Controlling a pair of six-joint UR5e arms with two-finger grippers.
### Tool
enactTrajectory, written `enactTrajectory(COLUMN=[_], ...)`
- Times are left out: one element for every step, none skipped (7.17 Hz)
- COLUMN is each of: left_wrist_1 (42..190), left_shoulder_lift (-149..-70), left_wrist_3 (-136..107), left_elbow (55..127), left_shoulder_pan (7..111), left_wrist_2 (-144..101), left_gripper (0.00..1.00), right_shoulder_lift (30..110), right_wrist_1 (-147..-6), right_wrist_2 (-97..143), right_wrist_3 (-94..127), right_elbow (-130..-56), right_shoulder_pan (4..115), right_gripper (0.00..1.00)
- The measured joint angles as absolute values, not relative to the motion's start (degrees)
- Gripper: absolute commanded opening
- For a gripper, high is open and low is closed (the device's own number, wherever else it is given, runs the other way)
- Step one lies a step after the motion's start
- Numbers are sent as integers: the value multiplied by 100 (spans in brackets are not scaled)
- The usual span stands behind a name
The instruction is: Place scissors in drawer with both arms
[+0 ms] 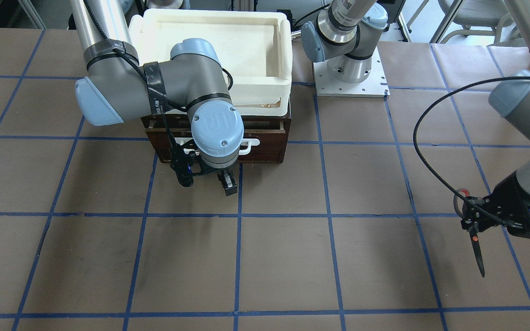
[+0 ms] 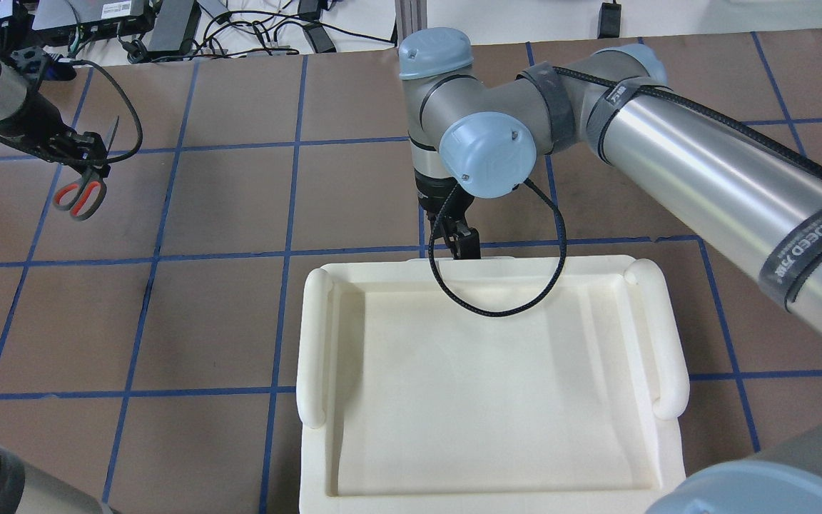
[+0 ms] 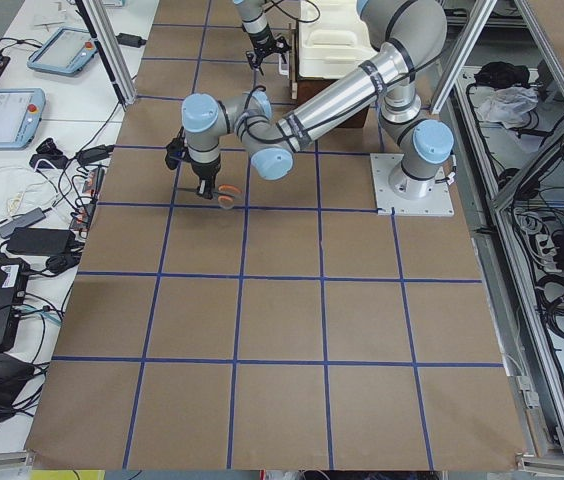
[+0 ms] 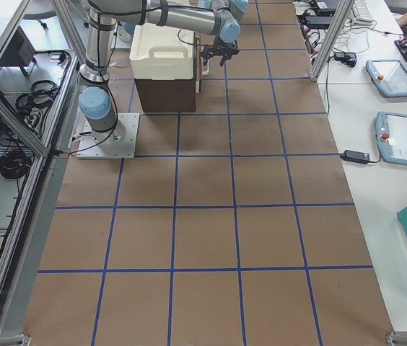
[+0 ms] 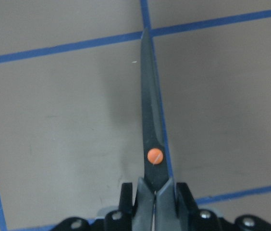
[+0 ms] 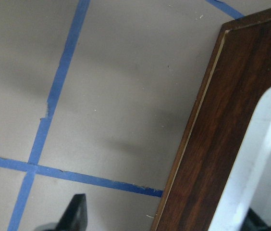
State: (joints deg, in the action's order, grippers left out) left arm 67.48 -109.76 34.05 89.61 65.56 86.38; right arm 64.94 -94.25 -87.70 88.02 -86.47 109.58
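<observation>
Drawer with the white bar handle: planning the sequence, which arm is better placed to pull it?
Right: the right gripper hangs open by the dark brown wooden drawer's white bar handle; the left gripper, far off, holds the grey-and-orange scissors.

"UR" on right arm joint cap [image 1: 213, 124]; black strap [image 2: 807, 246] lettering roughly "WANUEED".

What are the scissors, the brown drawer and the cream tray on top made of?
The scissors: dark matte blades, probably coated metal; the grey-and-orange handles look plastic. The drawer: dark-stained wood, slightly glossy, grain visible. Its bar handle: smooth white, plastic or painted metal. The tray: cream, matte, thick rounded rims, likely moulded plastic.
</observation>
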Motion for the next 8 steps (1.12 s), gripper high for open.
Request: enactTrajectory(left_wrist_1=[7122,7488,7825,8092,8273,8380,8438,8459], left_shoulder_lift=[-10654,-10326,-10002,-9712,-9482,-9296,-9122,-8951], left_wrist_3=[3290,3022,2733,2420,2070,1778,1541,1323], left_elbow=[8955,8961,8973,8989,9014,9085,9215,9370], left_shoulder_pan=[6709,6846,7035,7305,7597,7836,7979,8063], left_wrist_2=[8652,8654,8659,8675,8688,8696,8697,8689], left_gripper=[11,10,8,8,7,5,5,5], right_shoulder_lift=[6490,6488,6484,6475,6458,6421,6360,6293], right_wrist_1=[-9461,-9502,-9558,-9586,-9599,-9604,-9607,-9630], right_wrist_2=[-8854,-8900,-8920,-8929,-8935,-8937,-8936,-8933], right_wrist_3=[8690,8600,8506,8386,8254,8168,8121,8098], right_elbow=[-8627,-8607,-8590,-8566,-8521,-8447,-8360,-8294], right_shoulder_pan=[10944,10929,10912,10896,10887,10884,10882,10882], right_gripper=[100,100,100,100,100,100,100,100])
